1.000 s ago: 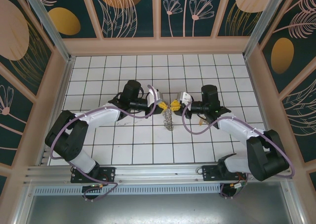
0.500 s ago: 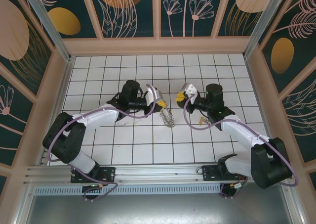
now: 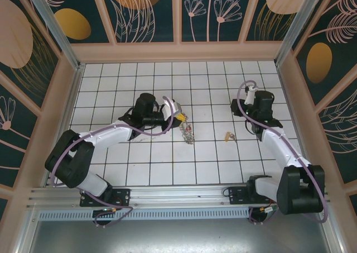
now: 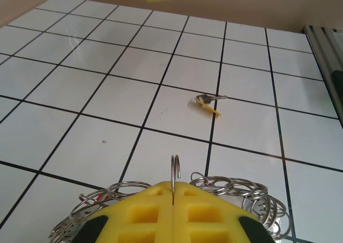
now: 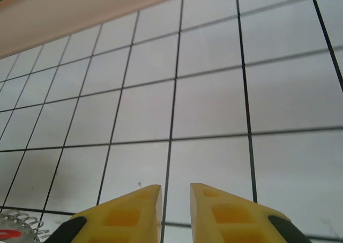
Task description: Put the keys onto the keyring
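My right jaws, narrowly parted and empty, have swung away from the middle toward the far right. My left jaws stay pinched on a loop of the keyring (image 4: 236, 192) near mid-desk. One key (image 4: 208, 100) lies apart on the desk (image 4: 80, 87), not yet threaded.

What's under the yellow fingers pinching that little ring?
The keyring fans silver loops out under the left gripper. The fingers cover its middle.
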Robot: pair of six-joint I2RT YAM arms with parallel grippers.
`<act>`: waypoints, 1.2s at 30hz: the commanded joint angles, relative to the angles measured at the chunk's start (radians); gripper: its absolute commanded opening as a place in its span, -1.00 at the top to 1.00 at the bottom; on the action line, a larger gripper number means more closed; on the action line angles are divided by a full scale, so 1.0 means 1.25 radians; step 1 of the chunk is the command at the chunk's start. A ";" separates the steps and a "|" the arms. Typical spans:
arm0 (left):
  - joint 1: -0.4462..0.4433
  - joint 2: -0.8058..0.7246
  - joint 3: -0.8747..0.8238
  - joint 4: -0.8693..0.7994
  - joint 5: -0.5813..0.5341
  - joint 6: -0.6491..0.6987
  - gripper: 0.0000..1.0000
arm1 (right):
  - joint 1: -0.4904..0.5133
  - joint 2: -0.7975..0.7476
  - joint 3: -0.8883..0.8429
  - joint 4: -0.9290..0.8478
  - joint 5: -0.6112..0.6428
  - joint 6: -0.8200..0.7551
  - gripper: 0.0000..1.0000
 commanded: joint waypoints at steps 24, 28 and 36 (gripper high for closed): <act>-0.006 -0.075 -0.035 0.119 -0.020 -0.080 1.00 | -0.064 -0.032 -0.160 -0.101 -0.021 0.138 0.76; -0.006 -0.072 -0.033 0.118 -0.020 -0.082 1.00 | -0.064 -0.017 -0.156 -0.122 -0.031 0.128 0.75; -0.006 -0.068 -0.031 0.120 -0.025 -0.084 1.00 | -0.065 0.035 -0.171 -0.112 -0.038 0.135 0.69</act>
